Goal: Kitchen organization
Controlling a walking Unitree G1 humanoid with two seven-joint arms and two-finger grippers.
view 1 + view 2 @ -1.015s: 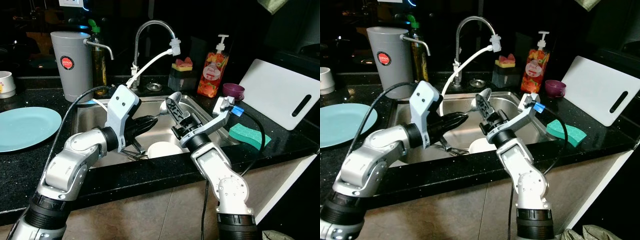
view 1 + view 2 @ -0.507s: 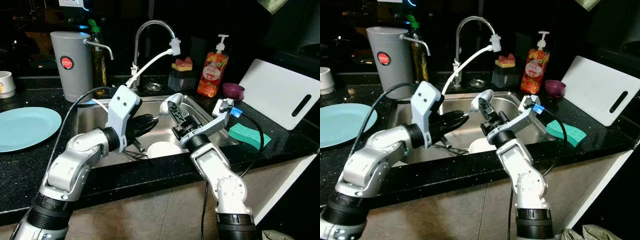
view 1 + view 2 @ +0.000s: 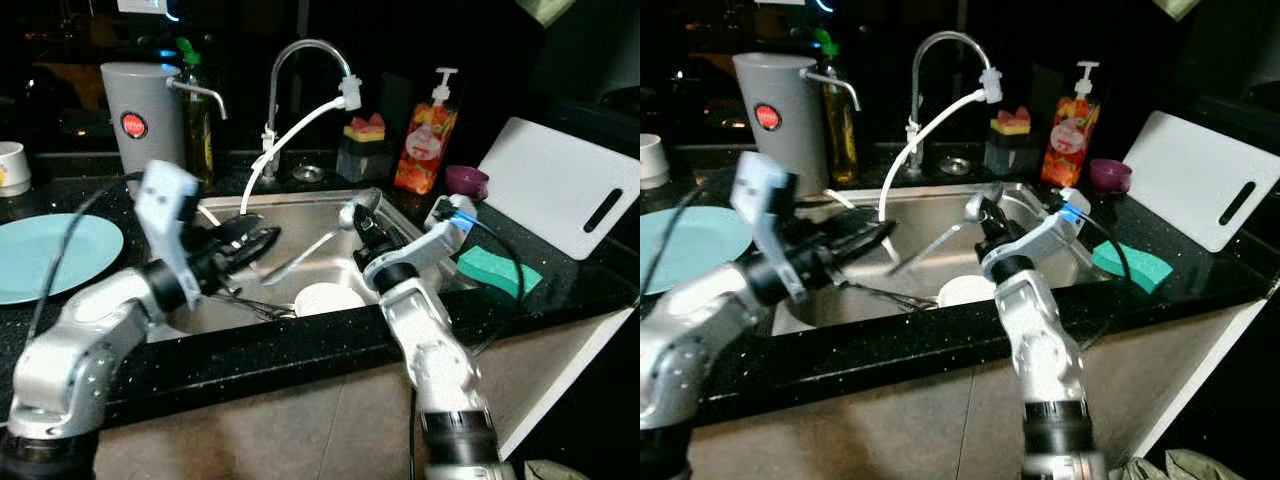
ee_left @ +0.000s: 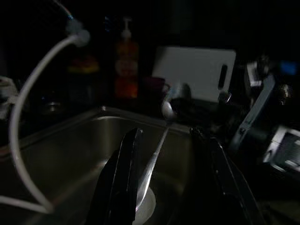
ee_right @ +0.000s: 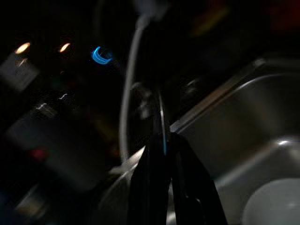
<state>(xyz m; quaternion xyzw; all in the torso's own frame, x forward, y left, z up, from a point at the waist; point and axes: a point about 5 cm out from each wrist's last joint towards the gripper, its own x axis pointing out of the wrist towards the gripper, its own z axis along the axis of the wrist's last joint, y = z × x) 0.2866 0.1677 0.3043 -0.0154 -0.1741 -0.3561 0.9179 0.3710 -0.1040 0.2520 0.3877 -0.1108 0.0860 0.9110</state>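
A long metal spoon point(image 3: 305, 253) hangs over the steel sink point(image 3: 400, 215), bowl end up, handle slanting down toward the left. My right gripper point(image 3: 362, 226) is shut on the spoon's bowl; the right wrist view has the two fingers point(image 5: 149, 168) pressed together on its thin edge. My left gripper point(image 3: 262, 237) is open over the sink's left half, pointing at the spoon. In the left wrist view the handle's end lies between the spread fingers point(image 4: 125, 178); I cannot tell whether they touch it.
A white bowl point(image 3: 326, 298) and dark utensils point(image 3: 245, 303) lie in the sink. A blue plate point(image 3: 50, 255) and grey canister point(image 3: 148, 125) stand left; the faucet point(image 3: 300, 55), soap bottle point(image 3: 425, 145), green sponge point(image 3: 492, 268) and white cutting board point(image 3: 560, 185) are behind and right.
My left arm has moved slightly left, still near the spoon. The right gripper has turned the spoon, so its handle now points down-left into the sink.
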